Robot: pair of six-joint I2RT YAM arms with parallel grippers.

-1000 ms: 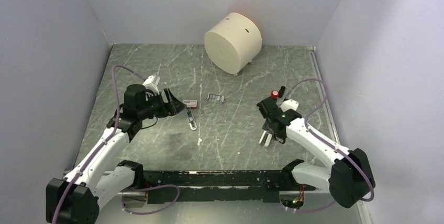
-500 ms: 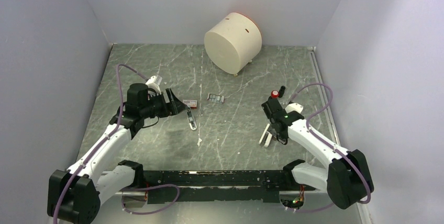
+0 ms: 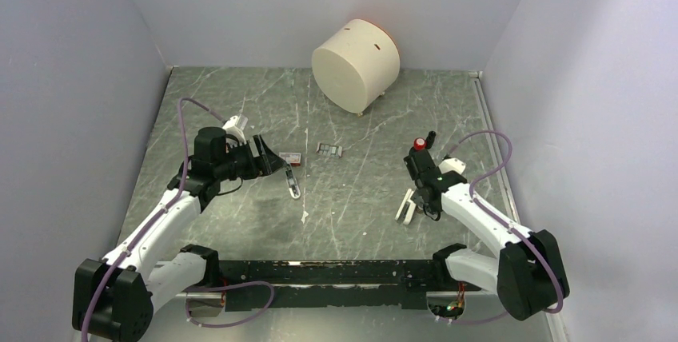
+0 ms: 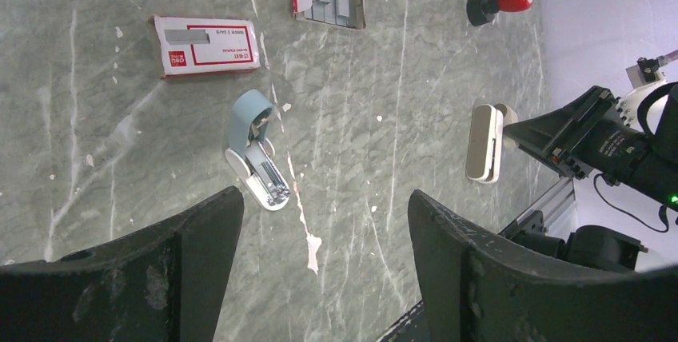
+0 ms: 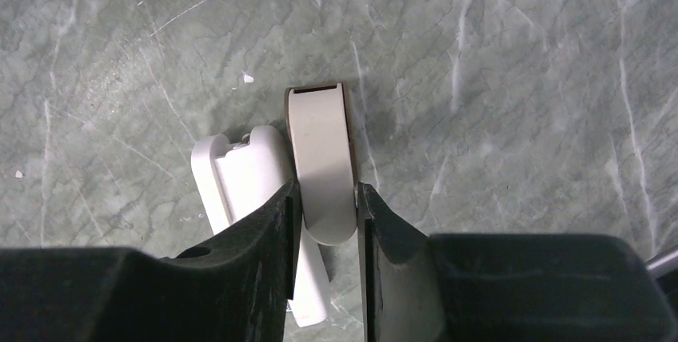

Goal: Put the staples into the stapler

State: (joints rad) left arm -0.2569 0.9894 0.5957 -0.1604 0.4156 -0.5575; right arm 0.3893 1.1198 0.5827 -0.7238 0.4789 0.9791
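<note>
Open blue stapler (image 4: 256,154), staples (image 4: 329,2) beyond, perhaps boxed, left end effector (image 4: 322,198) spread

In the right wrist view the fingers of the right gripper (image 5: 328,190) cover the near end of the white stapler (image 5: 320,142). A separate paler thing beside it slips under the left finger, so part of that thing cannot be seen. Both fingers run off the bottom edge.

In the left wrist view the fingers of the left gripper (image 4: 325,198) are cut by the bottom edge, and the right arm (image 4: 608,142) by the right edge.

From the top camera the staples (image 3: 329,149) are too small to count. The print on the red-and-white box (image 3: 292,157) is unreadable. A white fleck (image 3: 305,215) is too small to identify. Whether the open blue stapler (image 4: 256,154) holds anything cannot be told.
</note>
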